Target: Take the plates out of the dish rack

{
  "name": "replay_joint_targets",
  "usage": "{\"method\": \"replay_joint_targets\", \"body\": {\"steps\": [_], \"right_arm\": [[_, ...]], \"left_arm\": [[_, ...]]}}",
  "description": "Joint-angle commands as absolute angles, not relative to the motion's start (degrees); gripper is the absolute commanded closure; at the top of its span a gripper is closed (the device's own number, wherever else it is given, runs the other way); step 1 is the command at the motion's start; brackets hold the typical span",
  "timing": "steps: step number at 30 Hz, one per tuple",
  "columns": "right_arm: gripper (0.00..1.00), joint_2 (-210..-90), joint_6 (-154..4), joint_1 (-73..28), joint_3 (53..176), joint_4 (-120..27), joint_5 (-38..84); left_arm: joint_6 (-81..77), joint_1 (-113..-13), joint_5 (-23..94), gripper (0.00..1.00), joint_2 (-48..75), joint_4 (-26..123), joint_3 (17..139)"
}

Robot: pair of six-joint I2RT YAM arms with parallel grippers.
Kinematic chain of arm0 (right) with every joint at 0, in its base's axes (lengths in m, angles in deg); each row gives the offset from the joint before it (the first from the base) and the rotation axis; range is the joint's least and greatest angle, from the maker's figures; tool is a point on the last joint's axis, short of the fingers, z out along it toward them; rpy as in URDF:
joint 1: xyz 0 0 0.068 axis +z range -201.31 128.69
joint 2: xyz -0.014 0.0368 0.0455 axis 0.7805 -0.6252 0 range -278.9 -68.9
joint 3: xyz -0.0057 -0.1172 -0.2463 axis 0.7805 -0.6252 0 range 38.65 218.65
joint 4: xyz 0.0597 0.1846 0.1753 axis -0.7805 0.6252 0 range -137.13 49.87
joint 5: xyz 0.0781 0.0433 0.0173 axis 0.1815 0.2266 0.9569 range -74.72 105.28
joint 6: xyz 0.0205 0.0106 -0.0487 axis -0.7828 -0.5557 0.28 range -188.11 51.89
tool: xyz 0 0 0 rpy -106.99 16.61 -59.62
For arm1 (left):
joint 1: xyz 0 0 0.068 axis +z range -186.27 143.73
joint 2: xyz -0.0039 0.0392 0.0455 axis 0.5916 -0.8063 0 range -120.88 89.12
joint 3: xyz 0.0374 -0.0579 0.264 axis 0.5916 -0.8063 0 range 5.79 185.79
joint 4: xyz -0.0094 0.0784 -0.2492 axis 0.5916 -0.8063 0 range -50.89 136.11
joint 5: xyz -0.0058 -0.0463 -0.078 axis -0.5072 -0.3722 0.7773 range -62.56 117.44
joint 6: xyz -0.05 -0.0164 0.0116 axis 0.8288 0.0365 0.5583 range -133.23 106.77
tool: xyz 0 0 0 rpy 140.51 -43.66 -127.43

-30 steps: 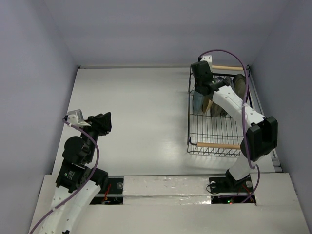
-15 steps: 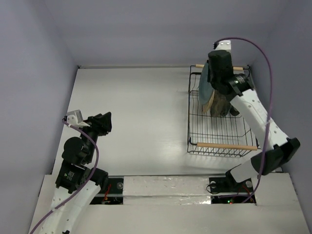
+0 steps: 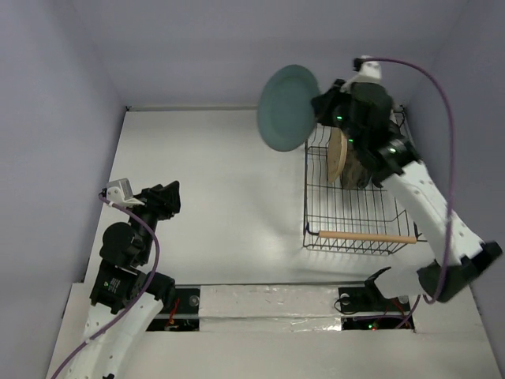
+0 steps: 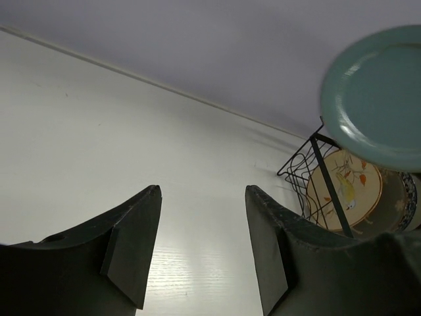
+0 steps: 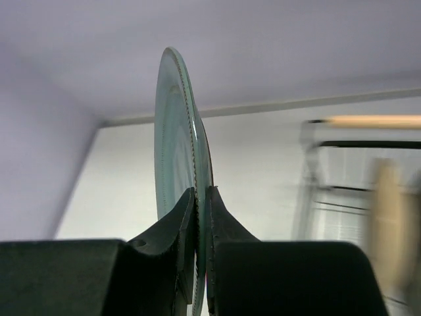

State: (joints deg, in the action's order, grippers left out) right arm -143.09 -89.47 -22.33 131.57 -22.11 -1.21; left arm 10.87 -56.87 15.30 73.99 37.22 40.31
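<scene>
My right gripper (image 3: 322, 110) is shut on the rim of the plain teal plate (image 3: 287, 107), holding it on edge high above the left side of the dish rack (image 3: 347, 229). In the right wrist view the teal plate (image 5: 176, 145) stands edge-on between the fingers (image 5: 186, 217). A tan plate with small drawings (image 3: 338, 154) and a darker plate behind it (image 3: 359, 170) still stand in the rack. My left gripper (image 3: 167, 199) hovers open over the table's left side, with nothing between its fingers (image 4: 138, 243). The left wrist view shows the teal plate (image 4: 381, 99) above the tan plate (image 4: 345, 187).
The black wire rack has a wooden rod handle (image 3: 367, 236) at its near end and sits at the table's right. Walls close in the table on the left, back and right. The white table top (image 3: 221, 189) lies between the two arms.
The right arm has lifted the teal plate up out of the rack and swung it left. The left gripper's jaws have not changed; that arm has stayed in place.
</scene>
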Motion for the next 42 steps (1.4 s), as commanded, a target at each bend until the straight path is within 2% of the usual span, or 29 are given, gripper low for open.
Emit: {"method": "replay_joint_targets", "body": {"steps": [1,12,19,27,30,31,34,37,42], "right_arm": [[1.0,-154.5,-101.1,-16.0,132.9,-42.0,10.1],[1.0,-180.1,-108.1,-8.6,146.8,-44.6,12.8],[1.0,-183.2,-109.9,-8.6,140.0,-49.0,11.5],[0.99,-181.1,-110.2,-8.6,125.7,-52.4,6.6],[0.9,-180.9,-110.6,-8.6,122.5,-52.8,4.3],[0.8,-180.7,-110.7,-8.6,120.3,-53.0,3.6],[0.67,-180.4,-110.6,-8.6,117.2,-53.6,2.0],[0.61,-181.3,-109.9,-8.6,116.5,-52.8,2.3],[0.6,-183.4,-109.2,-8.6,116.3,-50.5,2.8]], "left_arm": [[11.0,-56.6,15.6,0.49,74.5,39.1,41.4],[11.4,-56.6,15.6,0.49,74.4,38.5,41.5],[11.4,-56.6,15.6,0.49,74.2,38.5,41.4],[11.4,-56.0,15.6,0.49,74.0,38.5,41.3],[11.2,-56.0,15.6,0.49,73.8,38.7,41.2],[11.2,-56.0,15.6,0.49,73.7,38.6,41.3],[11.3,-56.0,15.6,0.49,73.6,38.6,41.3],[11.2,-56.0,15.6,0.49,73.8,38.5,41.2],[11.1,-56.0,15.6,0.49,74.4,38.5,41.3]]}}
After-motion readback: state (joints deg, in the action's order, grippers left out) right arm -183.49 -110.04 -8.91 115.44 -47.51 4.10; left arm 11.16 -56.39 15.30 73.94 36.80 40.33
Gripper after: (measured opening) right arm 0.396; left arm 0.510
